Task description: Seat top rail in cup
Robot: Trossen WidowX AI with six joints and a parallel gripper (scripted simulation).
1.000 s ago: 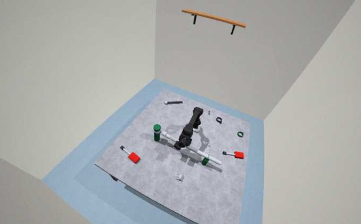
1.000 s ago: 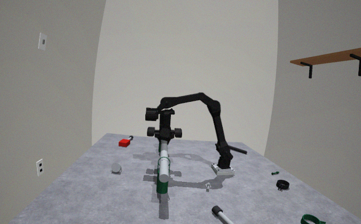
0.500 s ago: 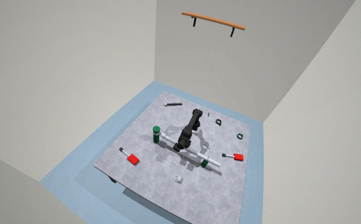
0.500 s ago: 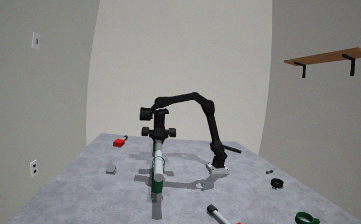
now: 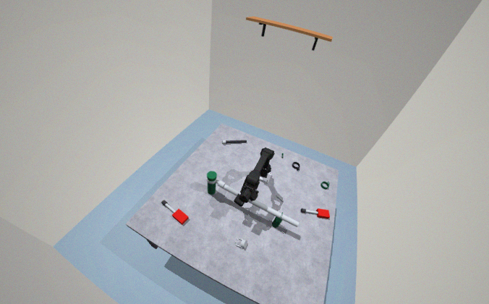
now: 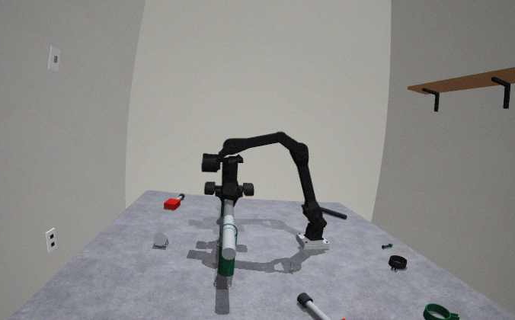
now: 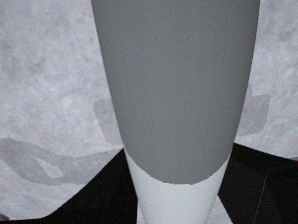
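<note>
The white rail [image 5: 269, 210] [image 6: 228, 242] [image 7: 175, 100] runs above the table, through the thin green loop on the short green post [image 5: 275, 222] [image 6: 226, 269]. Its far end meets the rail-end cup beside the tall green big post [image 5: 211, 187]; how deep it sits in the cup cannot be told. The silvery brace band [image 5: 211, 181] is up just under the green post cap [image 5: 211, 175]. My gripper [image 5: 246, 199] [image 6: 228, 201] [image 7: 166, 146] points down and is shut on the rail between the two posts. In the wrist view a finger shows on each side of the rail.
Two red-headed tools [image 5: 180, 216] [image 5: 322, 213] lie on the table [image 5: 201, 234]. A pale round fitting [image 5: 242, 244] [image 6: 160, 239] lies on the camera side of the rail. A black bar [image 5: 236, 141], a black ring and a green ring lie beyond it.
</note>
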